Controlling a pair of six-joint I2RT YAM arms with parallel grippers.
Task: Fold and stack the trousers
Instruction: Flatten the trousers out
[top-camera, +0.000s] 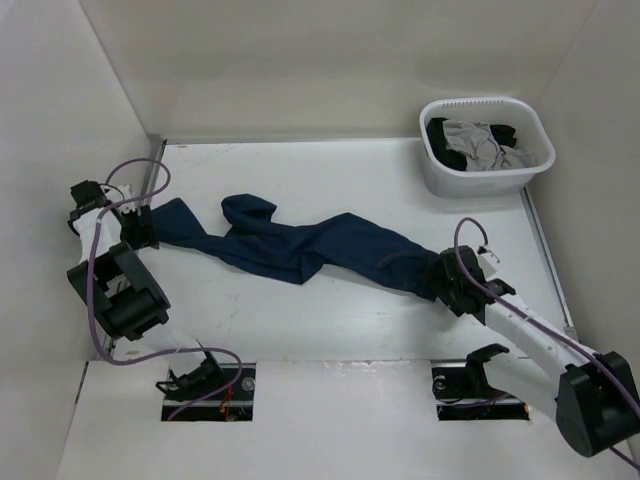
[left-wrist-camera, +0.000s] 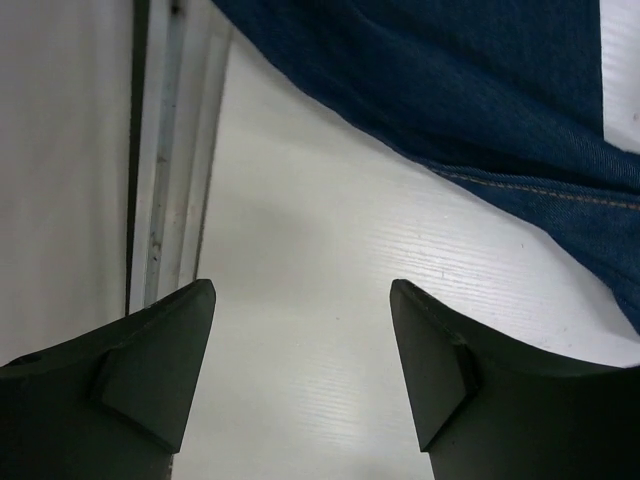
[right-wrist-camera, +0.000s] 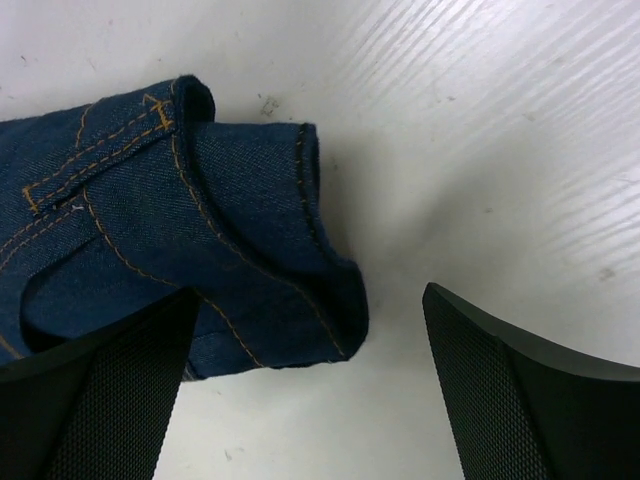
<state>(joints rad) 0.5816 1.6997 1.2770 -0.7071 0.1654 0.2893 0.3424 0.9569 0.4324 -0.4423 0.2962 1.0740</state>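
The dark navy jeans (top-camera: 300, 250) lie twisted and stretched across the white table from left to right. My left gripper (top-camera: 138, 228) is open at their left end; in the left wrist view (left-wrist-camera: 302, 300) bare table lies between the fingers and the denim (left-wrist-camera: 480, 90) is just beyond the tips. My right gripper (top-camera: 440, 275) is open at their right end; in the right wrist view (right-wrist-camera: 310, 330) a folded waistband corner with orange stitching (right-wrist-camera: 200, 230) reaches between the open fingers, ungripped.
A white basket (top-camera: 440, 178) with grey and black garments (top-camera: 478, 142) stands at the back right. White walls close the left, back and right. A metal rail (left-wrist-camera: 160, 150) runs along the left wall beside my left gripper.
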